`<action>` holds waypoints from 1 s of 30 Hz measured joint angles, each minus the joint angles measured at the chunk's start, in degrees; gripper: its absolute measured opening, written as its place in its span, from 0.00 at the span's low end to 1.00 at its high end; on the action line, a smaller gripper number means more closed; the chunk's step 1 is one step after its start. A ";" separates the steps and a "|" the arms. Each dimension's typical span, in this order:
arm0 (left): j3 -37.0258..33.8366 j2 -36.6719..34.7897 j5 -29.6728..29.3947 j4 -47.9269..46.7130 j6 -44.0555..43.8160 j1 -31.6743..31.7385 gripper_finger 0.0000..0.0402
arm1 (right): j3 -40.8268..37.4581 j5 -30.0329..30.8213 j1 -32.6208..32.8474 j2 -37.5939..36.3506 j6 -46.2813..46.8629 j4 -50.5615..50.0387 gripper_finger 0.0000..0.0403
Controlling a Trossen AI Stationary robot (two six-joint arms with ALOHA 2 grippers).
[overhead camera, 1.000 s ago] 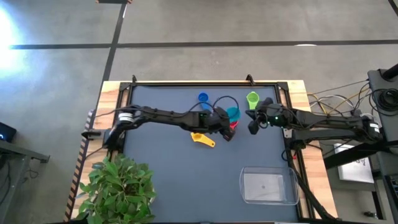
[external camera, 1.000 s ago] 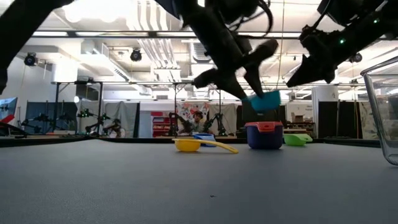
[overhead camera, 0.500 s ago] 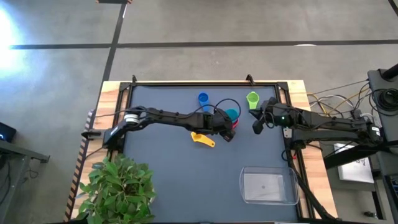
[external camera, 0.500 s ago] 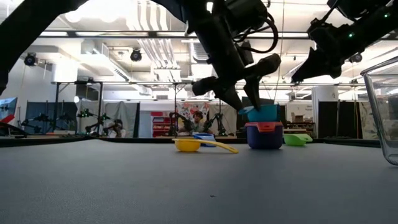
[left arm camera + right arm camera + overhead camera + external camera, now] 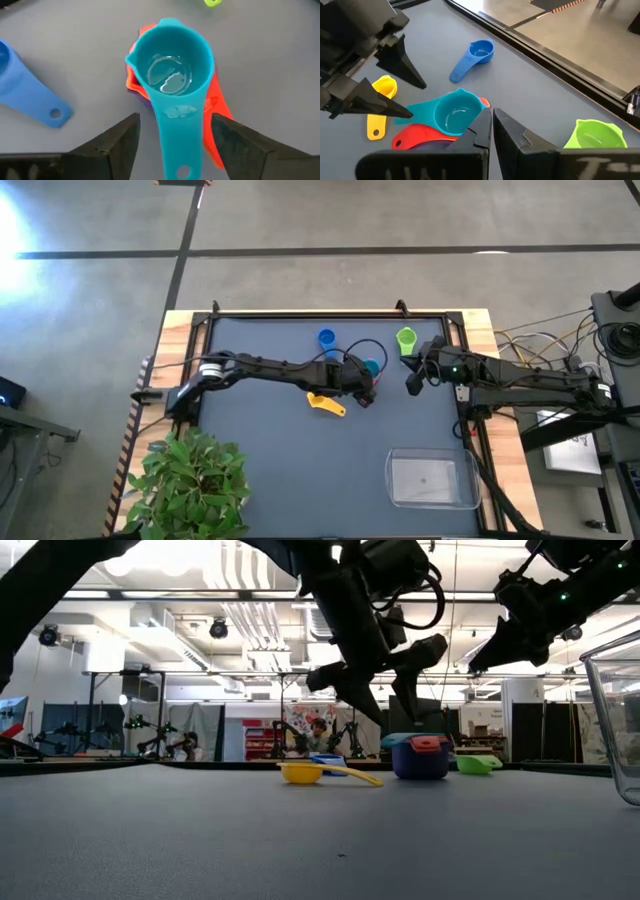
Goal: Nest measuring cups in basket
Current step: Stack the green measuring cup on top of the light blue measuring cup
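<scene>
The teal measuring cup (image 5: 172,65) sits nested in a stack with red (image 5: 212,105), orange and purple cups below it, in the far middle of the table (image 5: 372,368). My left gripper (image 5: 172,150) is open, its fingers standing either side of the teal handle without touching it. The blue cup (image 5: 327,338), green cup (image 5: 406,338) and yellow cup (image 5: 325,403) lie singly on the mat. The clear basket (image 5: 392,480) stands near the right front corner. My right gripper (image 5: 491,125) is shut, hovering right of the stack, near the green cup (image 5: 595,135).
A potted plant (image 5: 195,480) fills the near left corner. A raised black rim (image 5: 300,313) borders the dark mat. Open mat lies between the stack and the basket. The basket wall (image 5: 615,720) rises at the right of the low view.
My left gripper has come down with the teal cup, set it into the red-topped stack, and opened, letting go. The teal cup now sits low in the stack instead of hanging above it. My right gripper has barely moved.
</scene>
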 joint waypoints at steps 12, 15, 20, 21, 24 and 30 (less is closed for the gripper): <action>-0.69 -3.33 -14.47 -9.65 1.19 -0.35 0.61 | -0.07 -0.03 0.00 -0.02 0.05 -0.65 0.02; -2.49 -3.62 -16.33 -9.42 0.77 -0.25 0.60 | -0.09 -0.03 0.00 -0.02 0.39 -1.21 0.02; -6.42 -5.28 -16.40 -7.75 0.65 -0.72 0.58 | -0.09 -0.03 0.00 0.00 0.33 -1.88 0.02; -7.37 -5.88 -16.39 -7.01 0.69 -0.75 0.58 | -0.09 -0.03 0.00 -0.02 0.16 -1.88 0.02; -10.81 -8.19 -16.33 -5.61 1.04 -0.85 0.58 | -0.09 -0.02 0.00 0.00 -0.02 -1.87 0.02; -24.06 -17.67 -16.18 9.86 4.11 -1.20 0.58 | -0.09 -0.01 0.00 0.03 -0.02 -1.81 0.02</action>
